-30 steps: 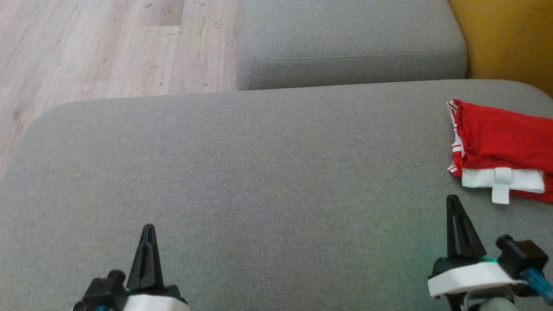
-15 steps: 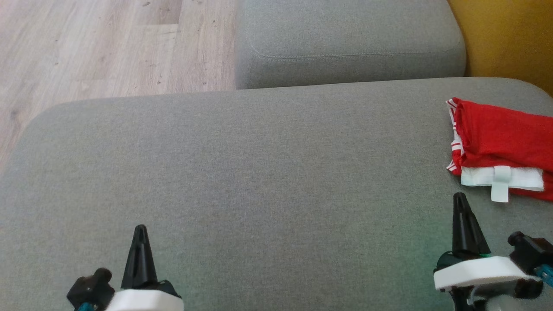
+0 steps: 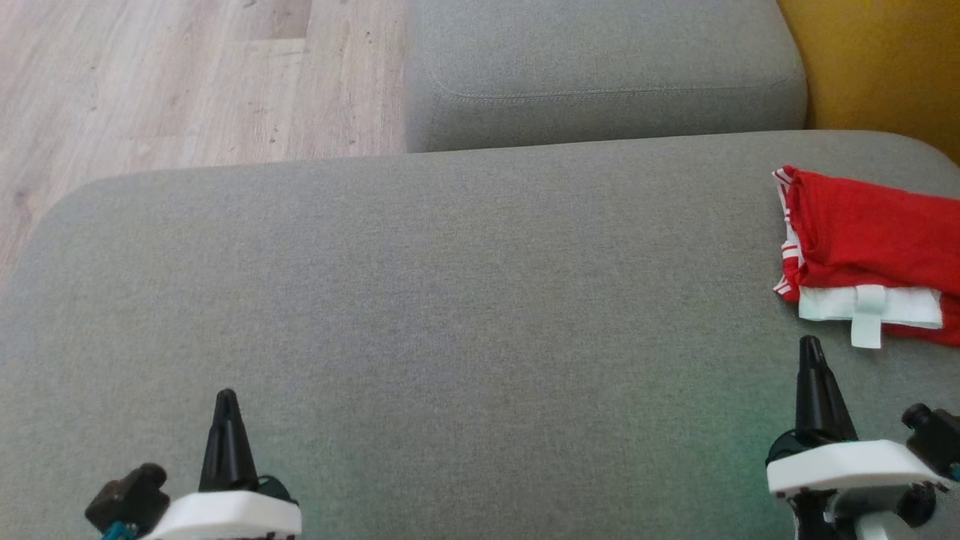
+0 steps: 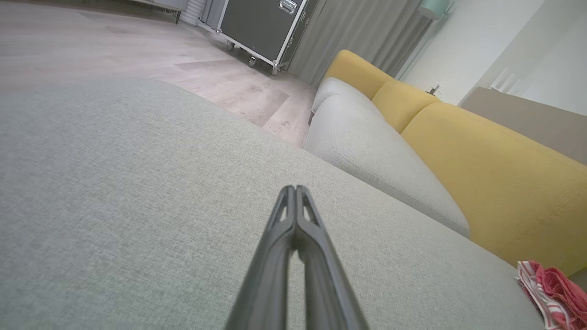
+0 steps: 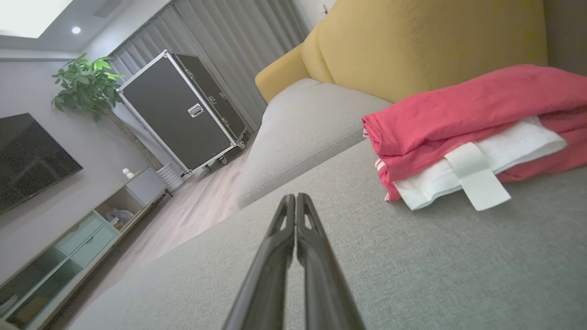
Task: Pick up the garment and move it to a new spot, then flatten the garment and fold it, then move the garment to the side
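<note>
Garment (image 3: 870,240) lay folded at the frame's right edge, the last step apparently done; left gripper (image 3: 225,397) and right gripper (image 3: 810,346), closed and empty, needed only to retreat.

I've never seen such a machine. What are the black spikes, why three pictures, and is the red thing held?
This is a wheeled robot with two arms. The overhead picture comes from a camera on its head, looking down at a grey fabric sofa seat. The black spikes are its left gripper and right gripper; each pair of jaws is pressed shut and holds nothing. The other two pictures come from cameras on the wrists, each looking along its own spike. The folded red cloth garment with white trim lies on the seat's right side, just ahead of the right gripper, untouched.
</note>
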Controlling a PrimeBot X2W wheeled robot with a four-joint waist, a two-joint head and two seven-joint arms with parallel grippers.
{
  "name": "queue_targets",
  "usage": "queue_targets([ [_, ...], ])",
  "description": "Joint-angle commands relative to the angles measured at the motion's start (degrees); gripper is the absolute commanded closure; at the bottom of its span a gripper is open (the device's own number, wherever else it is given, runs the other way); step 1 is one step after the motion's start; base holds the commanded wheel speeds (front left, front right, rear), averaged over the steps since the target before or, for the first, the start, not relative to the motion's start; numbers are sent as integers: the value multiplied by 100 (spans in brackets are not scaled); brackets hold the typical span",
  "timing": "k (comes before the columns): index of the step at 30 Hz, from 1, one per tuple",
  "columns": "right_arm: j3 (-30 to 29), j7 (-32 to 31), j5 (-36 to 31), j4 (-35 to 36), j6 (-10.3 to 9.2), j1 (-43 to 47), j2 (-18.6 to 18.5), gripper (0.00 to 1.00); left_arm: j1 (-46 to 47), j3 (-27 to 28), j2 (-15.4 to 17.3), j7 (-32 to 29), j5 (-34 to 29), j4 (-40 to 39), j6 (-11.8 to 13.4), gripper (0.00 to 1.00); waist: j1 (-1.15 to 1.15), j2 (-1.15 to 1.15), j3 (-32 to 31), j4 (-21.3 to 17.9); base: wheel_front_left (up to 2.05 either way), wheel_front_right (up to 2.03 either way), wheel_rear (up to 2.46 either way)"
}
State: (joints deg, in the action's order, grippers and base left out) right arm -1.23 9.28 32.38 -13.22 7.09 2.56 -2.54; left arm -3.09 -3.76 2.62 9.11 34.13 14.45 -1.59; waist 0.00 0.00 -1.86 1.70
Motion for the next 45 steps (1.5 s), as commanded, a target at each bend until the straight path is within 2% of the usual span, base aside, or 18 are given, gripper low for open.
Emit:
queue_targets([
  [1,-17,-46,205,153,12,-341,-38,100,326,116,7,-33,179,-165,-38,100,0,0,4,-3,0,0,0],
  [45,-239,-770,3042,41,25,-598,-57,100,620,560,16,-777,2922,-104,-307,100,0,0,102,-85,0,0,0],
])
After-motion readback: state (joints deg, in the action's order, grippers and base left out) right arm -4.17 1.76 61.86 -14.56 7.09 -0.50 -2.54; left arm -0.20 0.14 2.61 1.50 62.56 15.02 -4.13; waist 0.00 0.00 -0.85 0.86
